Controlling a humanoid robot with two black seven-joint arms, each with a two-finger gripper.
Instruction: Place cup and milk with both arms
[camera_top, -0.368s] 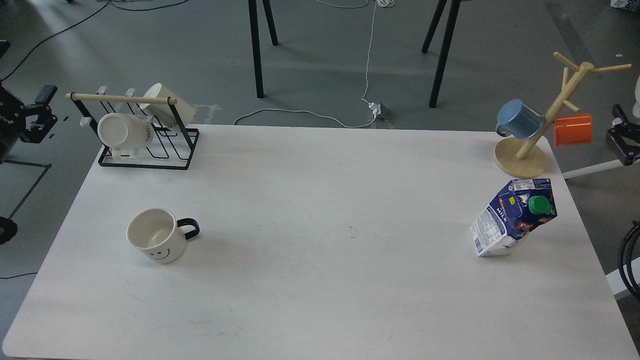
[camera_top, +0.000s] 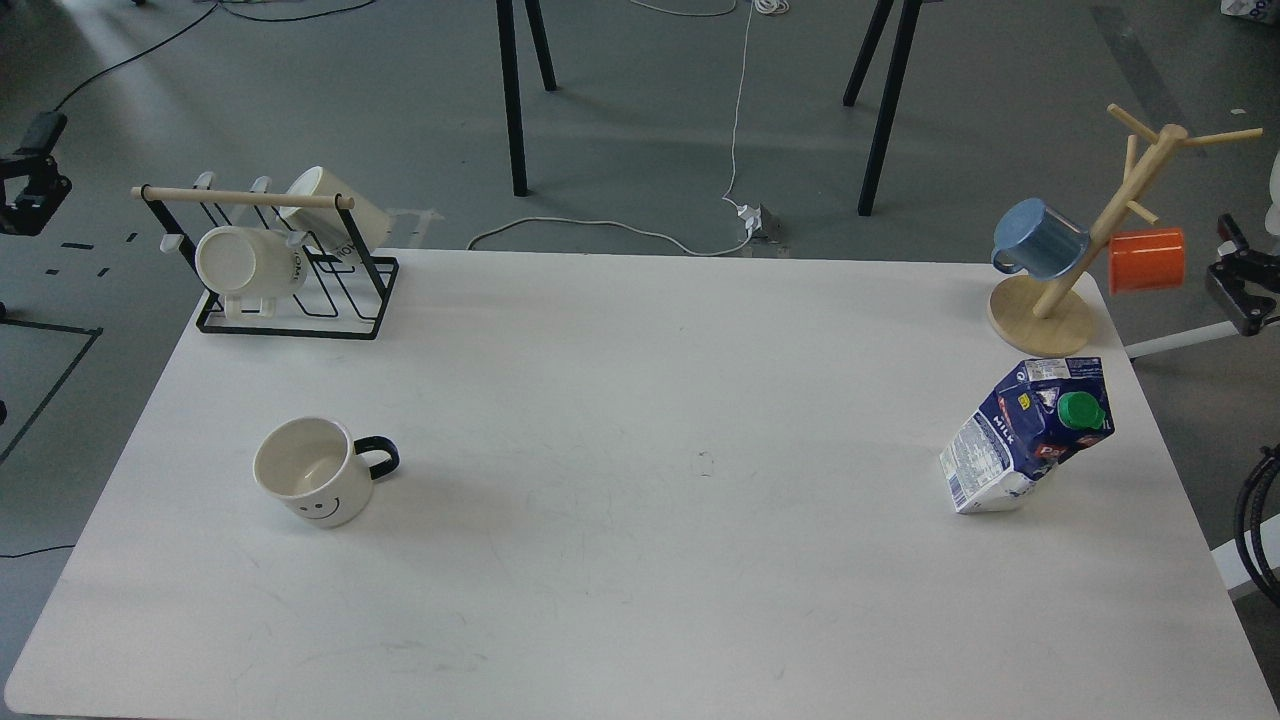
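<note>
1. On the worktop, the cup stands upright at the near left, mouth up, its black handle pointing right; the milk stands at the far right, green cap facing up and right.
2. Both look untouched, so reaching and grasping seems to be the step in hand.
3. To do it well, I judge the left arm should come to the cup from the left, pinching the rim or body clear of the handle; the right arm should close across the milk's flat sides, below the cap.
4. The rack sits behind the cup, and the mug tree just behind the milk; that one needs avoiding.
5. The left end effector is off the worktop's left edge, touching nothing; too small to tell whether it is spread.
6. The right end effector hangs beyond the right edge, empty; I cannot tell its gap.
</note>
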